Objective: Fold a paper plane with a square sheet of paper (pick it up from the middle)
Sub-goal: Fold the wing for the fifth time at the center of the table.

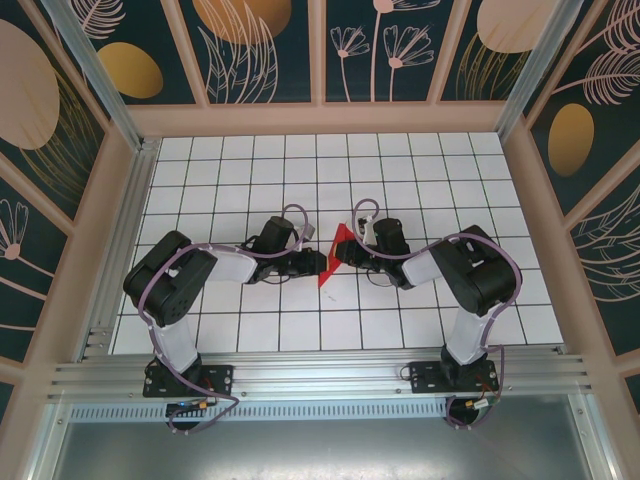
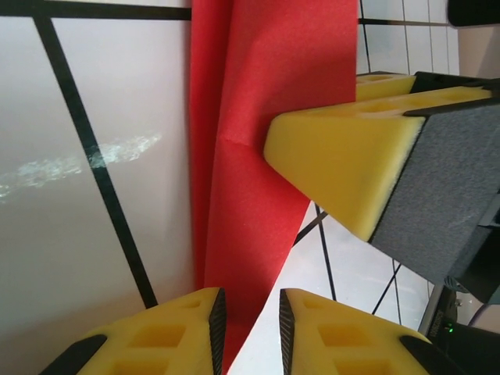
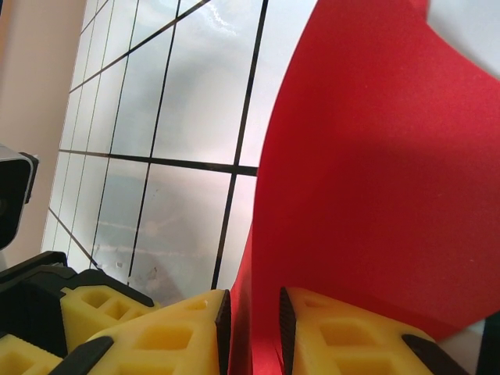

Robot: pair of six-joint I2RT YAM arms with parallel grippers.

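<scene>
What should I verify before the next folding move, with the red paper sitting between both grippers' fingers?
1. The square sheet of paper is between the left gripper fingers: ok.
2. Paper between the right gripper fingers: ok.
3. Both grips firm: cannot tell; a slim gap shows at the pads.
4. Paper untorn: ok where visible.
5. The two grippers clear of each other: ok in the left wrist view.
6. Crease straight: cannot tell.

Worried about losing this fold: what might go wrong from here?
The left gripper and right gripper have jaws slightly apart around the red sheet, so it may slip out. The grippers sit nearly nose to nose, so they might bump or crumple the paper.
</scene>
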